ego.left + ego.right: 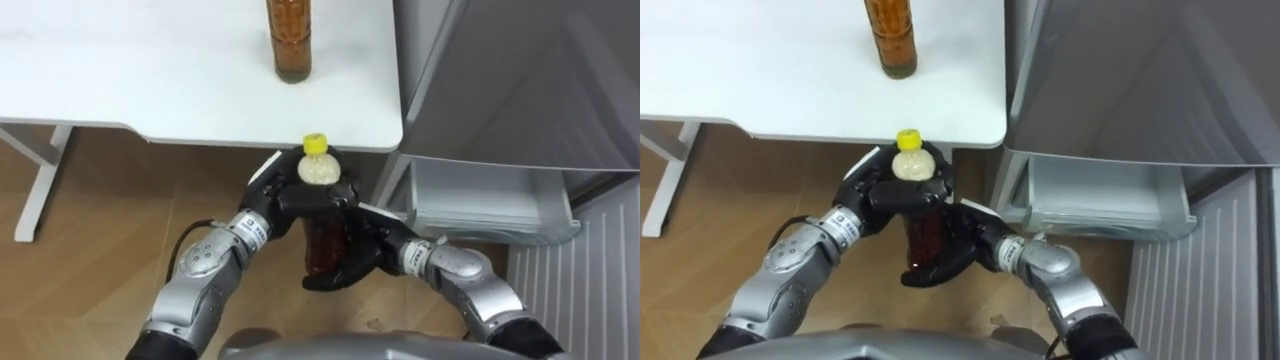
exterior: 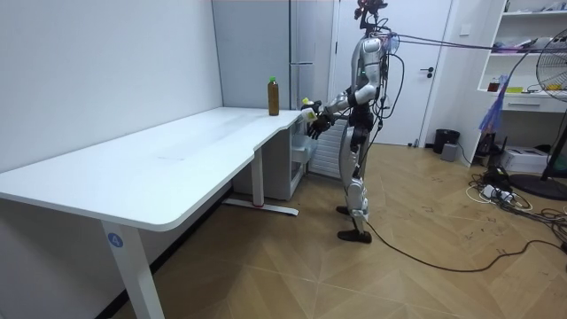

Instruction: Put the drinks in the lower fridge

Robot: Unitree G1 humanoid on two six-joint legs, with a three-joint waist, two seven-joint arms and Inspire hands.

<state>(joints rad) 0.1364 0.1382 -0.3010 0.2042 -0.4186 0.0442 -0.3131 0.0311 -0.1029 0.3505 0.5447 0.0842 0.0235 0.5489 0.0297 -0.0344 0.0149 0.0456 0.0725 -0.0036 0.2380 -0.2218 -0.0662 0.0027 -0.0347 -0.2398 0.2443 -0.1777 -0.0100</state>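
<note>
Nearest: yellow-capped drink bottle (image 1: 322,235), upright, held low just before counter edge.
Left robot hand (image 1: 275,205) curled round shoulder under cap.
Right robot hand (image 1: 365,248) open beside lower body, not yet gripping.
Bottle looks mostly full of dark liquid. Likely weighty, smooth plastic, slippery, walls slightly yielding. Firm mid-body hold judged safest, not cap.
Beyond: white counter (image 1: 150,90). Second drink bottle (image 1: 290,40) stands near its edge.
To right: lower fridge drawer (image 1: 490,205), open.

Two drink bottles, the far bottle (image 1: 289,40) and the near bottle (image 1: 322,215); one white table (image 1: 150,90), one fridge (image 1: 520,80), one open drawer (image 1: 490,205) at right
</note>
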